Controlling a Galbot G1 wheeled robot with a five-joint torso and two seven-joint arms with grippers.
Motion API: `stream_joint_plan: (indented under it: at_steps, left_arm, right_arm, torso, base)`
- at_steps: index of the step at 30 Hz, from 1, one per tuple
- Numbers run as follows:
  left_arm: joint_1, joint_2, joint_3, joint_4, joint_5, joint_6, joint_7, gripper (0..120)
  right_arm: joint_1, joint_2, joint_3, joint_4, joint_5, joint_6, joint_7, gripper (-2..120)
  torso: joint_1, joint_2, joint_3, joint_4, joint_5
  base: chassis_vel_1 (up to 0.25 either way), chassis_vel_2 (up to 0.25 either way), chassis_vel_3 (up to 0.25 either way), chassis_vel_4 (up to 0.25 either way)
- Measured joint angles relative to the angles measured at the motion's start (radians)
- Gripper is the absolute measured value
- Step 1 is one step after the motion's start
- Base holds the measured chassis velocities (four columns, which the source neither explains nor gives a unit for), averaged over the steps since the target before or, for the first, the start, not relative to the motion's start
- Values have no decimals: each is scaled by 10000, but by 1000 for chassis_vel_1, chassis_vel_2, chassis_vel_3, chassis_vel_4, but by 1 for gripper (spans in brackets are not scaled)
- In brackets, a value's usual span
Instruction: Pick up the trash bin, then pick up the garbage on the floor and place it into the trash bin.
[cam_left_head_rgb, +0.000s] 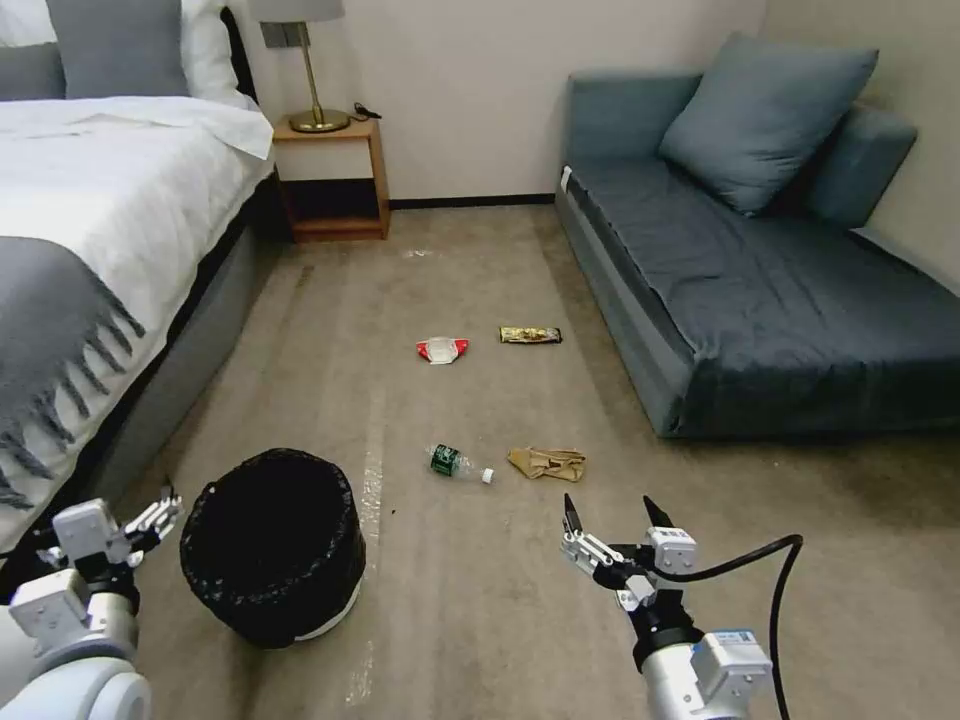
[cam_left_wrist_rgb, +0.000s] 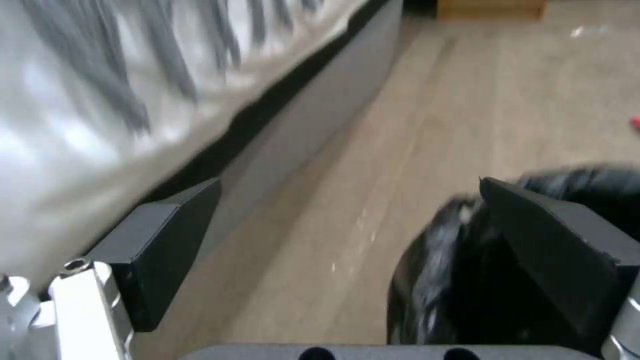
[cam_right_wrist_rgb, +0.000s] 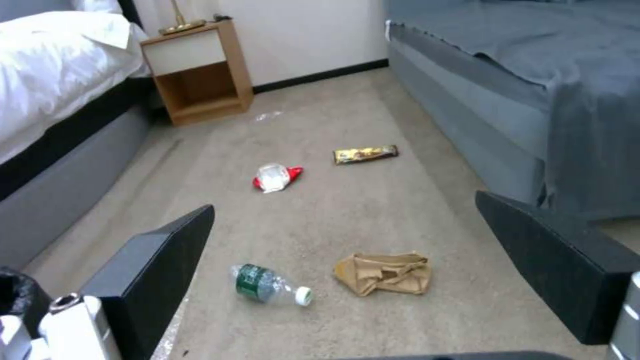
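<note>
Bin position: you have the trash bin (cam_left_head_rgb: 272, 545) standing upright on the floor beside the bed (cam_left_head_rgb: 100, 230), nothing lifted yet.
Nearer arm: your left gripper (cam_left_head_rgb: 152, 518) hangs just beside the bin's rim on the bed side; it is far closer than the right one.
Key relation: in the left wrist view one finger already overlaps the black-lined rim (cam_left_wrist_rgb: 433, 250), the other is over bare floor toward the bed; I judge you must bring the rim wall between them.
Left fingers: spread wide, holding nothing.
Right gripper (cam_left_head_rgb: 618, 520): held above the floor, fingers wide apart and empty, pointing toward the litter.
Nearest litter: green bottle (cam_right_wrist_rgb: 270, 285), long axis running across the right gripper's opening, cap toward the crumpled brown paper (cam_right_wrist_rgb: 383, 272).
Farther litter: red-and-white wrapper (cam_right_wrist_rgb: 275, 177) and gold snack bar wrapper (cam_right_wrist_rgb: 365, 154), well beyond.
Count: one bin, four litter pieces, all on the floor; two grippers.
</note>
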Motion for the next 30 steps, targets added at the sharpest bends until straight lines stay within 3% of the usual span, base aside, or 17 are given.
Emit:
stream_joint_plan:
  at_steps: [13, 24, 30]
  left_arm:
    - [-255, -322, 465, 1305, 268, 41, 820, 97]
    - [-778, -380, 558, 2177, -720, 658, 1168, 94]
    - [-1221, -522, 767, 2540, -843, 756, 1119, 79]
  right_arm:
    - [-70, 1, 43, -117, -271, 268, 238, 100]
    - [-158, -50, 78, -119, -320, 337, 408, 100]
    - [-184, -125, 114, -51, -276, 363, 505, 100]
  torso:
    - [0, -1, 0, 0, 0]
    - [-1, -1, 0, 2, 3]
    - [-1, 2, -4, 4, 29]
  base:
    - [0, 0, 0, 0]
    - [0, 0, 0, 0]
    - [0, 0, 0, 0]
